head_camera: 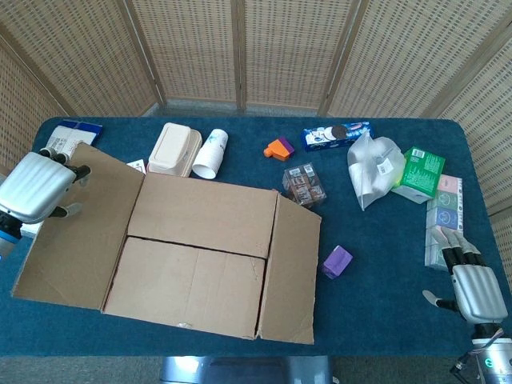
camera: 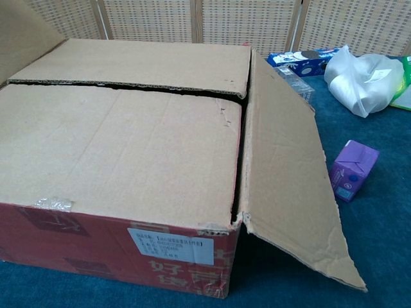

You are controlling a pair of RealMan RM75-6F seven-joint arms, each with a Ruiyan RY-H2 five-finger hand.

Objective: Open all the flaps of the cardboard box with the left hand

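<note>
The cardboard box [head_camera: 200, 248] fills the middle of the table, its red front [camera: 96, 247] towards me. Its left flap [head_camera: 76, 224] is folded out to the left and still slants upwards. The right flap [head_camera: 292, 268] hangs open to the right, also in the chest view [camera: 282, 173]. The far inner flap [head_camera: 208, 212] and the near inner flap [head_camera: 188, 284] lie closed, with a dark gap between them. My left hand [head_camera: 36, 186] grips the left flap's outer edge, fingers curled over its far corner. Near the right front table corner, my right hand [head_camera: 474, 290] rests holding nothing, fingers apart.
Behind the box are a foam container [head_camera: 174, 149], a white cup [head_camera: 210, 153], an orange piece [head_camera: 279, 147] and a cookie pack [head_camera: 336, 134]. To the right are a clear box [head_camera: 304, 185], a purple carton [head_camera: 337, 261], a plastic bag [head_camera: 374, 168], a green box [head_camera: 421, 173] and tissue packs [head_camera: 445, 216].
</note>
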